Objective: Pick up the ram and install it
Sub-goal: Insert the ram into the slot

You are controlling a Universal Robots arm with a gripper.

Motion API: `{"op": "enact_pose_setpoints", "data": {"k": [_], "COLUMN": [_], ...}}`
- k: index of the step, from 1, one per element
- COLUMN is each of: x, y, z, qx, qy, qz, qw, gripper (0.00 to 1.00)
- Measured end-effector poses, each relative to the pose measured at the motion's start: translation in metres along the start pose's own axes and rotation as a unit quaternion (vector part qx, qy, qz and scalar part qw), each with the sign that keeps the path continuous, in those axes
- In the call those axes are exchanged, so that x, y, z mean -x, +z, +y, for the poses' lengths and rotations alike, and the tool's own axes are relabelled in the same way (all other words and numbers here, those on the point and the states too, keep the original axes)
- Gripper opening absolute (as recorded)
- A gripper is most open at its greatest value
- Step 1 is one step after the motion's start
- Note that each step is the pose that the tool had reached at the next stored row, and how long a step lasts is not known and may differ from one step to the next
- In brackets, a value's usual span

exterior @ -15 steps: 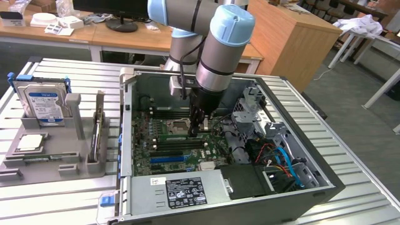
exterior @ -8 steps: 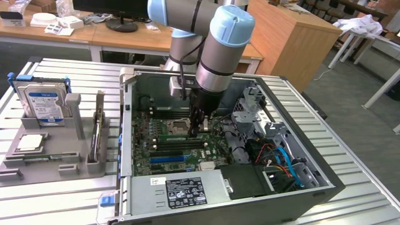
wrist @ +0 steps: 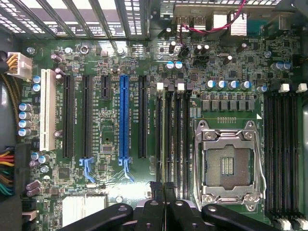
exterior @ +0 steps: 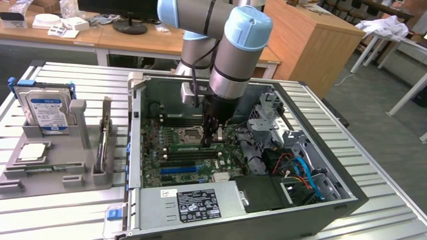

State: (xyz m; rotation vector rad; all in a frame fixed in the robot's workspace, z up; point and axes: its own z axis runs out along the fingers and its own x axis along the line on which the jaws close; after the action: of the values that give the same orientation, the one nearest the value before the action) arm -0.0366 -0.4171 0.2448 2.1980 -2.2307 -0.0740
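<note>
The ram (exterior: 193,147) is a thin green stick standing on edge along a memory slot of the motherboard (exterior: 172,172), just in front of the processor socket (exterior: 192,134). My gripper (exterior: 213,141) reaches straight down into the open computer case and its fingers are closed together at the stick's end toward the exterior view's right. In the wrist view my gripper (wrist: 163,190) is shut over the bank of black memory slots (wrist: 178,134) beside the empty socket (wrist: 227,163). There the stick is edge-on and hard to make out.
A grey tray (exterior: 60,175) at the exterior view's left holds a blue-labelled hard drive (exterior: 48,107) and a square silver chip (exterior: 32,151). Inside the case are the power supply (exterior: 197,202), a metal drive cage (exterior: 270,117) and coloured cables (exterior: 300,170).
</note>
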Motion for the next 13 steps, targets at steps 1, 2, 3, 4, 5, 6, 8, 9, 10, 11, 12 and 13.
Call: {"op": "enact_pose_setpoints", "data": {"k": [1,2,3,4,5,6,8,9,10,11,12,13], "x": [0.0000,0.0000,-0.0001,-0.0001,-0.0001,-0.0001,-0.0001,-0.0002,-0.0002,-0.0002,-0.0002,-0.0002], "y": [0.0000,0.0000,0.0000,0.0000,0.0001,0.0006,0.0019,0.0026,0.0034,0.0041,0.0047,0.0052], "z": [0.0000,0.0000,0.0000,0.0000,0.0000,0.0000,-0.0001,-0.0001,-0.0002,-0.0002,-0.0002,-0.0002], "qx": [0.0000,0.0000,0.0000,0.0000,0.0000,0.0000,0.0000,0.0000,0.0000,0.0000,0.0000,0.0000], "qy": [0.000,0.000,0.000,0.000,0.000,0.000,0.000,0.000,0.000,0.000,0.000,0.000], "qz": [0.0000,0.0000,0.0000,0.0000,0.0001,-0.0001,0.0000,0.0000,0.0000,0.0000,0.0000,0.0000], "qw": [1.0000,1.0000,1.0000,1.0000,1.0000,1.0000,1.0000,1.0000,1.0000,1.0000,1.0000,1.0000], "gripper": [0.12,0.12,0.12,0.12,0.12,0.12,0.12,0.12,0.12,0.12,0.12,0.12]}}
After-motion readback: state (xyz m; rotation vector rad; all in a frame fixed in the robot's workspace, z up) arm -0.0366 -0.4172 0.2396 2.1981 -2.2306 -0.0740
